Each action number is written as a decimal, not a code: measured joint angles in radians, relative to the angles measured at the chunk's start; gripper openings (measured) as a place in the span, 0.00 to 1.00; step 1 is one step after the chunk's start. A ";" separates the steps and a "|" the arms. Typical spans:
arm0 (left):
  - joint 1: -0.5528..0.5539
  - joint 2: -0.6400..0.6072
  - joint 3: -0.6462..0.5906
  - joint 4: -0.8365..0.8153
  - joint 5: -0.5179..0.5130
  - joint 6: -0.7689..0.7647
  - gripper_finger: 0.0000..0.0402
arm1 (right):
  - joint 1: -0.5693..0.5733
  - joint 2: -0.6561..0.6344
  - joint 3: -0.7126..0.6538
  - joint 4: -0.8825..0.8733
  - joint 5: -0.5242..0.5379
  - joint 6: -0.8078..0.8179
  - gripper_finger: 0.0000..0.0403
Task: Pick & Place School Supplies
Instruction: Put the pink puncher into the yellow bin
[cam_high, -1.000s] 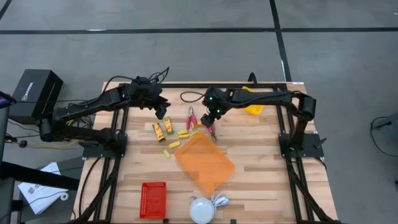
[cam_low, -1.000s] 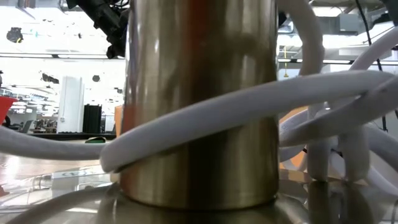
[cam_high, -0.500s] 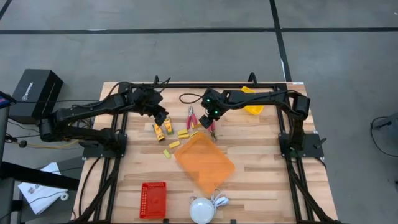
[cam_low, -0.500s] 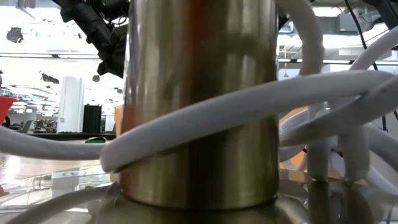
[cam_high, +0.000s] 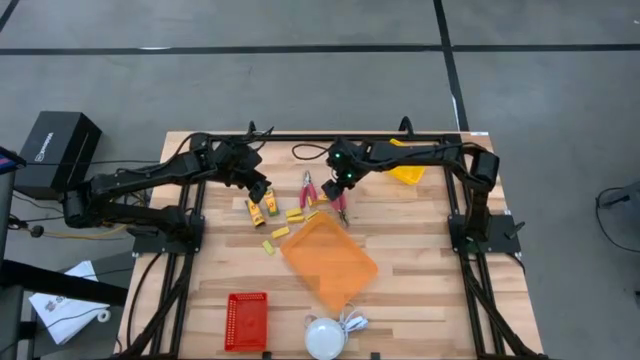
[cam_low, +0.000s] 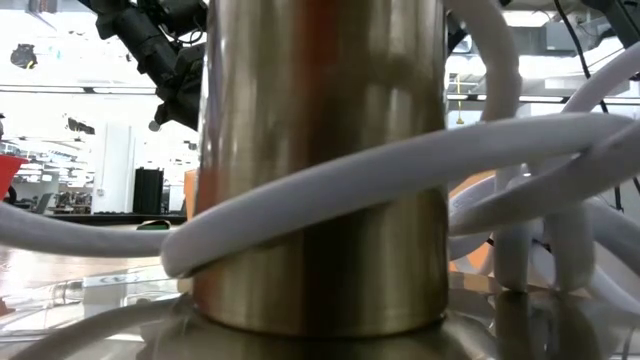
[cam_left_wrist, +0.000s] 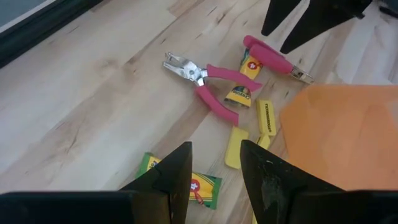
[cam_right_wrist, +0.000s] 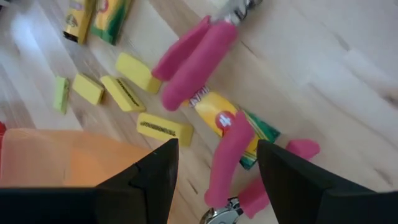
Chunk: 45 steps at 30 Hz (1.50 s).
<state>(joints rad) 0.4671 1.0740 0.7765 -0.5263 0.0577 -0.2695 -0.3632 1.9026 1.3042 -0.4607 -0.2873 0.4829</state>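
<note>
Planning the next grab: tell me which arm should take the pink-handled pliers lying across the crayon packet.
Right. Its open hand hovers directly over those pink-handled pliers on the yellow crayon packet. The left hand, also open, sits over another green-and-yellow crayon packet.

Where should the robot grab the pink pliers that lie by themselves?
Best guess: pinch the pink pliers across one of the pink handles, coming straight down from above. They lie flat on the wooden table, and the handles splay apart, leaving gaps for fingers. The metal nose is thin and slippery. The left gripper hangs open nearby.
</note>
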 joint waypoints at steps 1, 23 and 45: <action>0.000 0.000 0.000 0.000 0.000 0.000 0.33 | 0.003 0.000 -0.015 0.008 0.000 0.011 0.52; 0.000 0.000 0.000 0.003 0.000 0.000 0.33 | 0.027 0.001 -0.099 0.118 0.000 0.094 0.47; 0.000 0.000 0.000 -0.016 -0.001 0.003 0.33 | 0.047 0.113 -0.077 0.165 -0.015 0.165 0.35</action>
<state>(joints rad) 0.4667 1.0742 0.7761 -0.5425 0.0572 -0.2668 -0.3162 2.0151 1.2272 -0.2954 -0.3021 0.6474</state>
